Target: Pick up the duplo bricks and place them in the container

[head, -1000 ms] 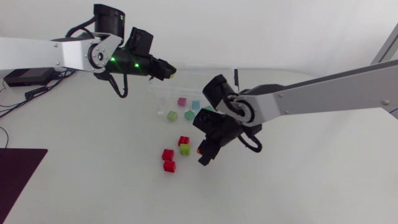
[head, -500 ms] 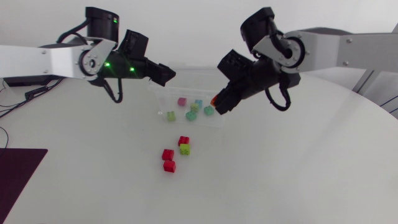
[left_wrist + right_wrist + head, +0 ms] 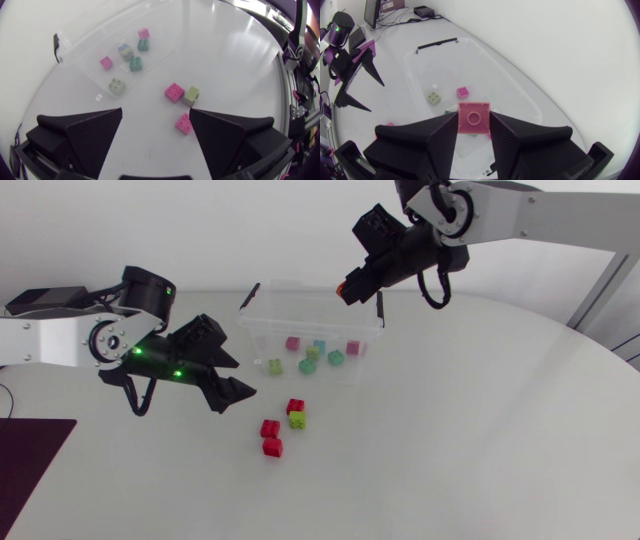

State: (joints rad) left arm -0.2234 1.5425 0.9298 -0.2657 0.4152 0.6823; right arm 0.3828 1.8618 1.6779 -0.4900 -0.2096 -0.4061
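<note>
The right gripper (image 3: 345, 287) pinched a reddish brick (image 3: 473, 118) above the container (image 3: 300, 323), near its twelve o'clock rim in the head view. Several bricks (image 3: 307, 365) already lay inside. Four loose bricks (image 3: 295, 406) (three red, one yellow-green) lay at its six o'clock, not yet collected. The left gripper (image 3: 238, 398) hung beside them, fingers spread and empty.

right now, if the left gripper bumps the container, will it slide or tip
Probably slides: the container looks like thin clear plastic holding only a few small bricks, so likely light. Unlikely to tip: it sits low and wide on the table. Its walls may flex under a push from the left gripper.
</note>
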